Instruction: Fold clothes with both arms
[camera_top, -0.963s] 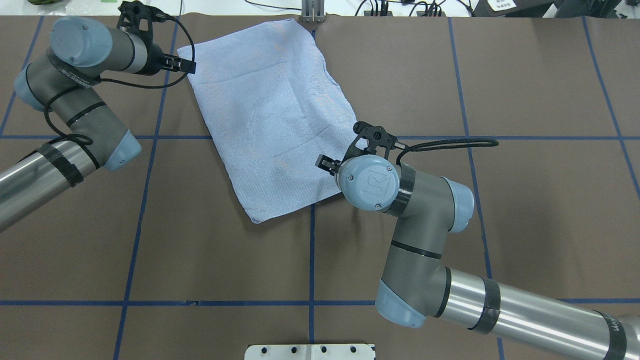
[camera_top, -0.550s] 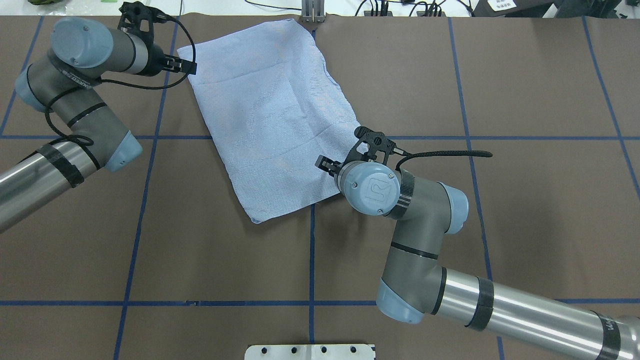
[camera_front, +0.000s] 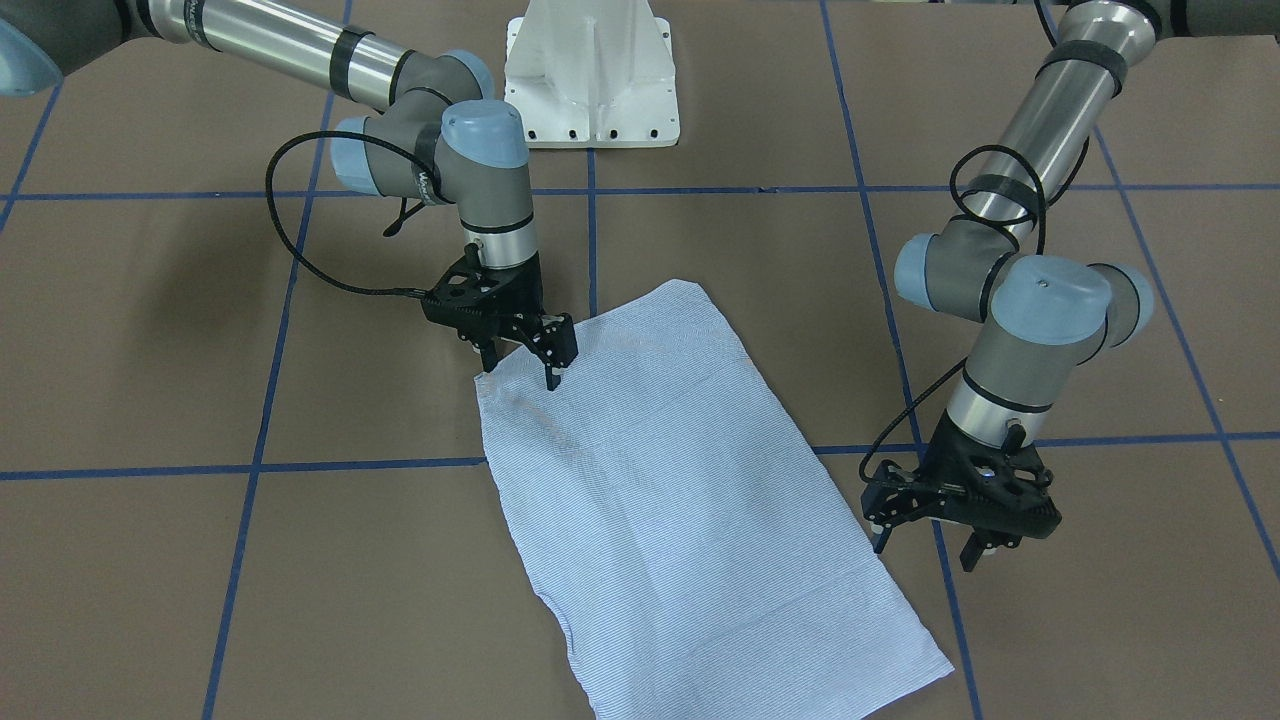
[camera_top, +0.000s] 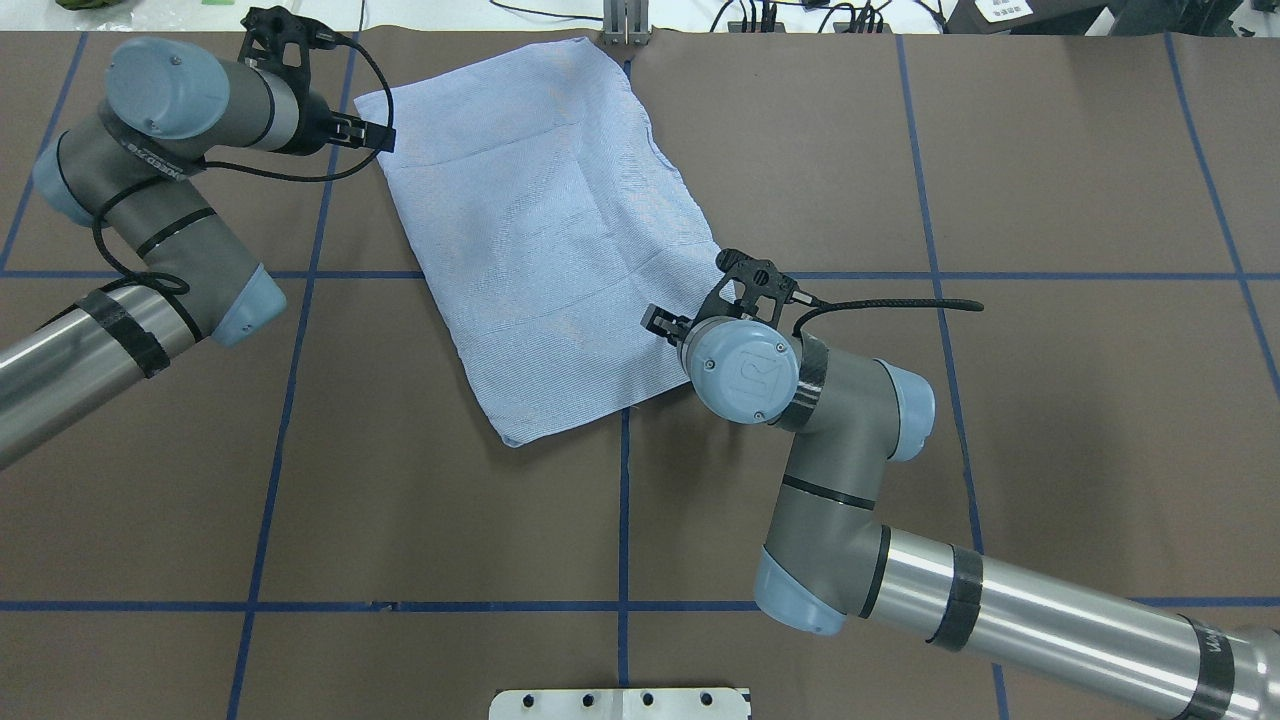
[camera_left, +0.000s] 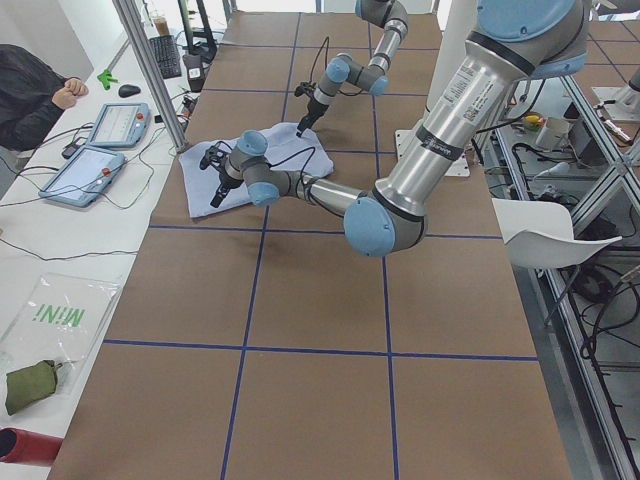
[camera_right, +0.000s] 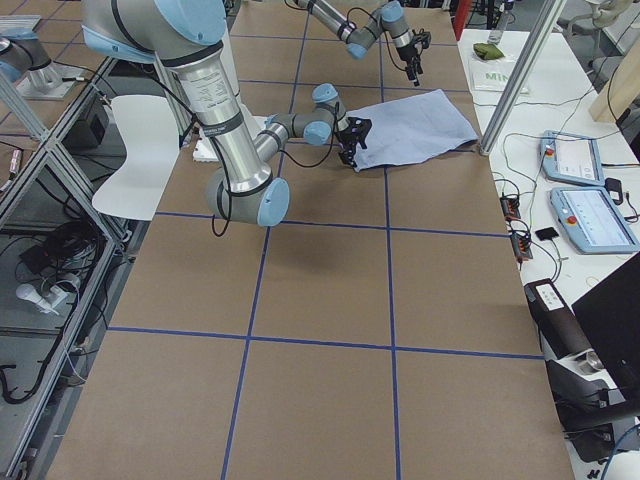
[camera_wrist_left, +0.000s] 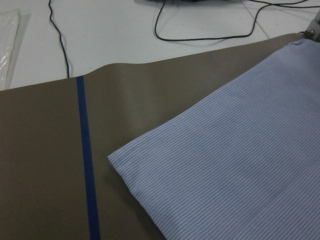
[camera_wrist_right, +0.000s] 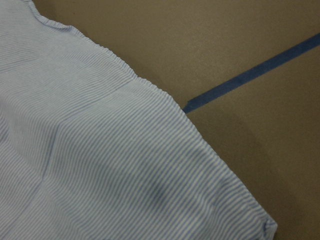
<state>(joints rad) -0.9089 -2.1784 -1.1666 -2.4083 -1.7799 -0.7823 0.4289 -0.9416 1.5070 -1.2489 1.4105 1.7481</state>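
Note:
The light blue striped shirt (camera_top: 540, 230) lies folded into a flat rectangle on the brown table, also seen in the front view (camera_front: 680, 500). No buttons, collar or label show. My left gripper (camera_front: 925, 552) is open and empty, held just above the table beside the shirt's far left corner (camera_top: 365, 100); the left wrist view shows that corner (camera_wrist_left: 112, 157). My right gripper (camera_front: 520, 368) is open and empty, with its fingertips (camera_front: 552, 380) low over the shirt's near right corner. In the overhead view the right wrist joint hides most of it. The right wrist view shows the shirt's edge (camera_wrist_right: 150, 90).
The white pedestal base (camera_front: 590, 90) stands at the robot's side of the table. Blue tape lines (camera_top: 624, 520) grid the brown cover. A metal bracket (camera_top: 625, 25) and cables lie along the far edge. Teach pendants (camera_left: 85, 170) and a person (camera_left: 30, 90) are beyond it.
My right wrist has moved down a little at the shirt's corner. My left gripper has edged slightly toward the shirt. The shirt has not moved.

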